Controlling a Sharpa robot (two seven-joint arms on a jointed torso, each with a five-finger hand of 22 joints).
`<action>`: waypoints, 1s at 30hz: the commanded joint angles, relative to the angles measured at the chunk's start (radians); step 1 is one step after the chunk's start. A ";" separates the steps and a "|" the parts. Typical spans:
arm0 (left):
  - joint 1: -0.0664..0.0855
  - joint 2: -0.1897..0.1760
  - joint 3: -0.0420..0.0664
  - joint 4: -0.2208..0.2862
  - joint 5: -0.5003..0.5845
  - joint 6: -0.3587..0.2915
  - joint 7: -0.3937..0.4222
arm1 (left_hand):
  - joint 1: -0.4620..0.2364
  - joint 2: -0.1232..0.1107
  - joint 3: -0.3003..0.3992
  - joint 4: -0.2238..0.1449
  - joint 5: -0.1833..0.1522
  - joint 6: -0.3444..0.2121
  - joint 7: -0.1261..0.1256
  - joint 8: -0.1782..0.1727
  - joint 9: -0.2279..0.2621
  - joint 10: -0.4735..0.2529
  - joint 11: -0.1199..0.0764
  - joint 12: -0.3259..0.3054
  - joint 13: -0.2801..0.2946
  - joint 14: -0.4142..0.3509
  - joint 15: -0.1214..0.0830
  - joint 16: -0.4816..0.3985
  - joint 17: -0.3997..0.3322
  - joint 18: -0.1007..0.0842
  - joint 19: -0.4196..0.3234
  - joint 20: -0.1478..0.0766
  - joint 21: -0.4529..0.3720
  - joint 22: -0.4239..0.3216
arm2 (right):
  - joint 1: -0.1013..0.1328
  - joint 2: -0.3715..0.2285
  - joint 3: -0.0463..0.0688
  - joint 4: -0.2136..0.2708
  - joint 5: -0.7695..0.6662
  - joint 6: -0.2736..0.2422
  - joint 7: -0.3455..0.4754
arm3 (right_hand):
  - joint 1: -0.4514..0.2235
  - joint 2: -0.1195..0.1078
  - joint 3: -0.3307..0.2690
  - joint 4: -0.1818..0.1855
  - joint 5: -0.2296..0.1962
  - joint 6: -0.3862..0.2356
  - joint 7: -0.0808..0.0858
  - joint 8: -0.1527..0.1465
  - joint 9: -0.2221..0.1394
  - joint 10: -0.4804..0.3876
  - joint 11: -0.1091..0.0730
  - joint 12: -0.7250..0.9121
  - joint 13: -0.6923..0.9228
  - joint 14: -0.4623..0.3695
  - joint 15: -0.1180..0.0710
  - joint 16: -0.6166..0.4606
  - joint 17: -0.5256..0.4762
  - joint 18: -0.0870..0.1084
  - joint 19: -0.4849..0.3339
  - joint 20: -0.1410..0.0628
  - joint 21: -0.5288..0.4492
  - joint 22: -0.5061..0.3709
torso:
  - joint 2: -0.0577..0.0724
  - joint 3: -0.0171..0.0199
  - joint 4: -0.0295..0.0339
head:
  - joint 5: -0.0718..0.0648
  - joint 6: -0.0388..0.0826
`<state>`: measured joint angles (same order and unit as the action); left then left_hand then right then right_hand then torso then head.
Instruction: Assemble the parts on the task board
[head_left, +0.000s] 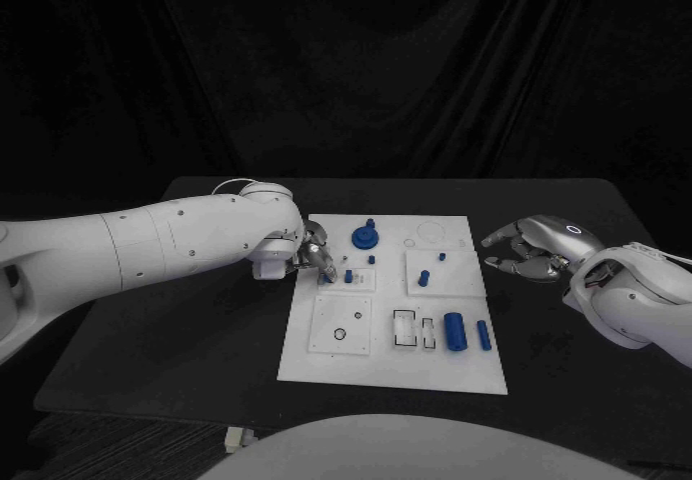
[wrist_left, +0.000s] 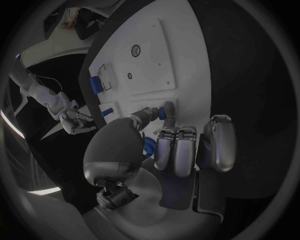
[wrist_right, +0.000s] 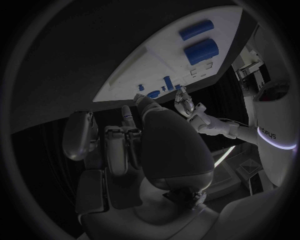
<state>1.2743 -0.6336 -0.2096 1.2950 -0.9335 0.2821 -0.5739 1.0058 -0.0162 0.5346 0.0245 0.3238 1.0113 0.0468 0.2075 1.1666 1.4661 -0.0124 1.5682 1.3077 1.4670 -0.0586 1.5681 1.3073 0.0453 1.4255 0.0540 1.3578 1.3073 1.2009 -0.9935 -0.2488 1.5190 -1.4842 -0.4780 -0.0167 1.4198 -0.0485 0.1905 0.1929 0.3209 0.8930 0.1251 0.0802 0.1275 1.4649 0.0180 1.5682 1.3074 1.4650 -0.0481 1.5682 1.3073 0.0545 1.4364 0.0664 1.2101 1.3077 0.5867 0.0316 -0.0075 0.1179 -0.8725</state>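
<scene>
The white task board lies mid-table. My left hand reaches over its left edge. In the left wrist view the left hand pinches a small blue peg between thumb and a fingertip, just above the board; the other fingers are curled in. In the head view that peg is at a small square socket. A round blue part with a stem stands behind it. My right hand hovers off the board's right edge, fingers loosely bent and apart, holding nothing. The right wrist view shows it beside the board.
Two blue pegs stand near the board's middle right. A thick blue cylinder and a thinner one lie at its front right, next to rectangular slots. A ring outline marks the front left. Black table surrounds the board.
</scene>
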 joint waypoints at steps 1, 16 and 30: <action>-0.006 0.002 -0.005 -0.006 -0.002 -0.001 -0.004 | -0.010 0.006 -0.029 0.021 -0.036 -0.006 0.005 -0.016 -0.011 0.105 0.000 0.003 0.263 0.104 0.003 0.003 0.263 0.011 -0.006 0.003 -0.006 0.188 | -0.002 0.000 0.001 0.000 -0.002 0.005 -0.019 | 0.012 0.001 0.007 -0.001 0.006 0.008 0.000 -0.003 -0.002 0.106 0.009 0.003 0.263 0.106 0.008 0.003 0.263 0.020 -0.003 0.001 -0.006 0.164 | 0.000 -0.0002 0.0006 | 0.001 0.000; -0.006 0.005 -0.005 -0.013 -0.002 -0.024 -0.006 | -0.037 0.020 -0.120 0.100 -0.107 0.001 0.014 -0.051 -0.039 0.105 0.008 0.003 0.263 0.104 0.010 0.003 0.263 0.012 -0.010 0.010 -0.010 0.187 | -0.003 0.001 0.001 -0.001 -0.002 0.006 -0.020 | 0.012 0.002 0.009 -0.002 0.007 0.009 0.001 -0.004 -0.002 0.106 0.009 0.003 0.263 0.106 0.008 0.002 0.263 0.020 -0.002 0.001 -0.006 0.164 | 0.000 0.0000 0.0003 | 0.001 0.000; -0.006 0.005 -0.005 -0.015 -0.002 -0.049 -0.007 | -0.057 0.032 -0.141 0.132 -0.114 -0.006 0.018 -0.055 -0.038 0.105 0.012 0.003 0.263 0.104 0.013 0.003 0.263 0.013 -0.012 0.011 -0.012 0.186 | -0.003 0.003 0.001 -0.003 -0.002 0.007 -0.019 | 0.010 0.006 0.013 0.000 0.015 0.009 0.002 -0.005 -0.003 0.106 0.010 0.003 0.263 0.106 0.009 0.003 0.263 0.020 -0.003 0.002 -0.008 0.164 | 0.001 0.0001 0.0008 | 0.001 0.000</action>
<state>1.2734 -0.6290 -0.2116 1.2817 -0.9334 0.2558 -0.5759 0.9547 0.0159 0.3931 0.1517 0.2128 1.0062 0.0627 0.1558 1.1287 1.4663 -0.0050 1.5681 1.3077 1.4671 -0.0515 1.5681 1.3073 0.0453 1.4166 0.0629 1.3490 1.3073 1.2006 -0.9905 -0.2488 1.5163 -1.4842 -0.4756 -0.0188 1.4239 -0.0445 0.1988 0.1932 0.3327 0.8967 0.1287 0.0802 0.1256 1.4684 0.0215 1.5682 1.3073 1.4650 -0.0481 1.5682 1.3073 0.0545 1.4365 0.0664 1.2043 1.3074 0.5871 0.0316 -0.0072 0.1190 -0.8725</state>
